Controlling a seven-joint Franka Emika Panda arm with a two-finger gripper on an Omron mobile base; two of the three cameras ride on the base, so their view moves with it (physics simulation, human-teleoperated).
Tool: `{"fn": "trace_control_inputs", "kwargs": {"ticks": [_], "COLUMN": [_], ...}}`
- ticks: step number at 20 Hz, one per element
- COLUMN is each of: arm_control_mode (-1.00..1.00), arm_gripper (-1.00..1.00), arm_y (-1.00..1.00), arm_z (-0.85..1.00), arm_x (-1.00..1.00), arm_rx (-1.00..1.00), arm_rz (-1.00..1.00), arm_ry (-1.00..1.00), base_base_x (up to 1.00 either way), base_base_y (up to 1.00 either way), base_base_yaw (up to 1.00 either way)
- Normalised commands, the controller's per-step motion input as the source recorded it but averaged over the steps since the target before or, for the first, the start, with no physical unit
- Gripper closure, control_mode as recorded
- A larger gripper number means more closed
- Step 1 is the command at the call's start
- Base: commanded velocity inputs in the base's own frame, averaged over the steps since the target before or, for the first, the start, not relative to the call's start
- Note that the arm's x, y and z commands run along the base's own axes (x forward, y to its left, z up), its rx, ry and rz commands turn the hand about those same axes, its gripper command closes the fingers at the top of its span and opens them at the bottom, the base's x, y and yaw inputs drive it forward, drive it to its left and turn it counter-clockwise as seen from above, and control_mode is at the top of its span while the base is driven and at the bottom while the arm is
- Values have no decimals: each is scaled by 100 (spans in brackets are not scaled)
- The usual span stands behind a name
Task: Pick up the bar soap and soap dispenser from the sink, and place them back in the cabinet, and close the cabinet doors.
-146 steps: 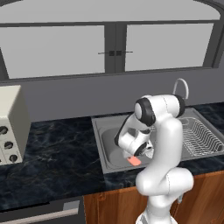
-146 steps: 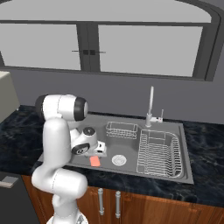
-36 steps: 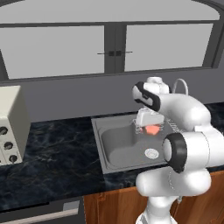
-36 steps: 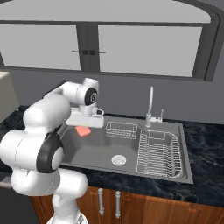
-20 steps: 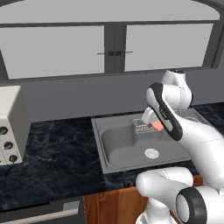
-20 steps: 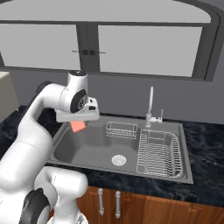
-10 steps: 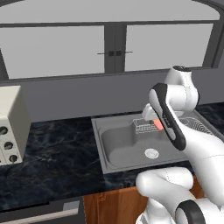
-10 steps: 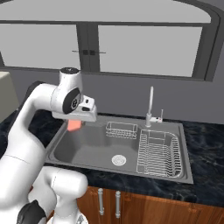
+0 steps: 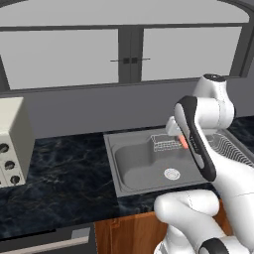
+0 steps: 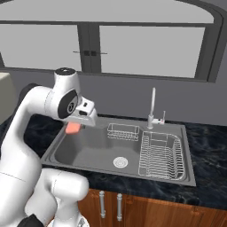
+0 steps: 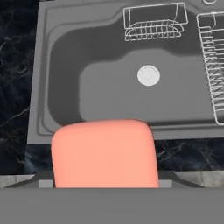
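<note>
Now bar soap [image 11: 105,153] in tool [image 10: 76,125]

ctr: my view, dark marble counter [image 10: 208,146] | set in it: grey sink [image 10: 88,150] | far left: cream appliance [image 9: 12,141] on ctr

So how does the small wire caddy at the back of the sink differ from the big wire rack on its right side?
The small wire caddy is short and basket-shaped, hanging inside the sink against its back wall; the large wire rack is much longer and lies low and flat over the sink's right part. The caddy stands left of the faucet, the rack below it. Both are pale wire and look empty.
</note>
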Motion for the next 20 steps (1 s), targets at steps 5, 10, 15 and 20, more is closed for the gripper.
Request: {"fn": "trace_control_inputs", "kwargs": {"ticks": [5,10,15,20], "arm_control_mode": [-100,-100,-100,-100], "arm_gripper": [100,100,100,100], "arm_y": [-7,-2,0,2], "arm_z": [1,0,0,0], "arm_x": [-32,-31,-22,-2], "arm_rx": [0,0,-3,-5], "arm_rz": [-3,-1,-8,-8], "arm_ry": [-17,-20,-6,0], "base_base_x": [0,0,0,0], "base_base_y": [0,0,0,0], "base_base_yaw": [0,0,0,0]}}
